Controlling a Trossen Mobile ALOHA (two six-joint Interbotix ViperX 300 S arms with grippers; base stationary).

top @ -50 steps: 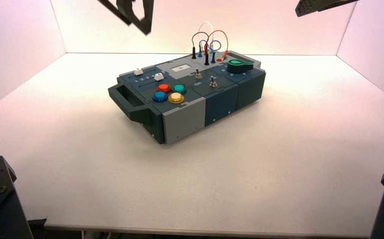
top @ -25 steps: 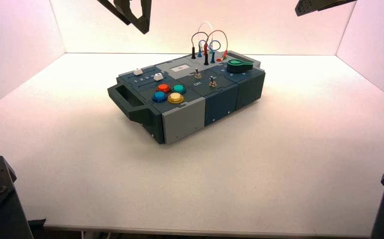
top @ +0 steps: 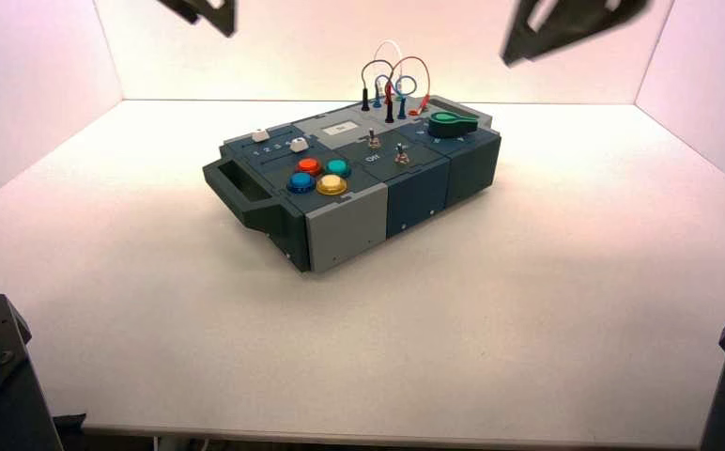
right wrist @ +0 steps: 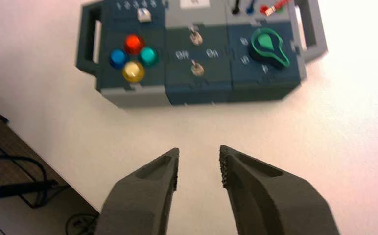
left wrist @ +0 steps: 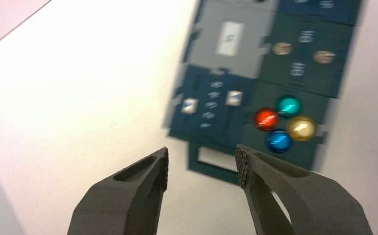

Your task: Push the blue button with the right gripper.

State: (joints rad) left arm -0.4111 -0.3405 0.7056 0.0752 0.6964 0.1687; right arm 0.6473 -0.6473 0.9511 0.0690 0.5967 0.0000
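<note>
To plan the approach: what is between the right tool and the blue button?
In the right wrist view, bare white table and the box's front edge separate the right tool from the blue button; nothing obstructs.

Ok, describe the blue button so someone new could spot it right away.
Find the dark box on the white table and go to its handle end on the robot's left. Four round buttons cluster there in a diamond. The blue button is the one nearest that handle, beside the red button and yellow button, opposite the teal button.
</note>
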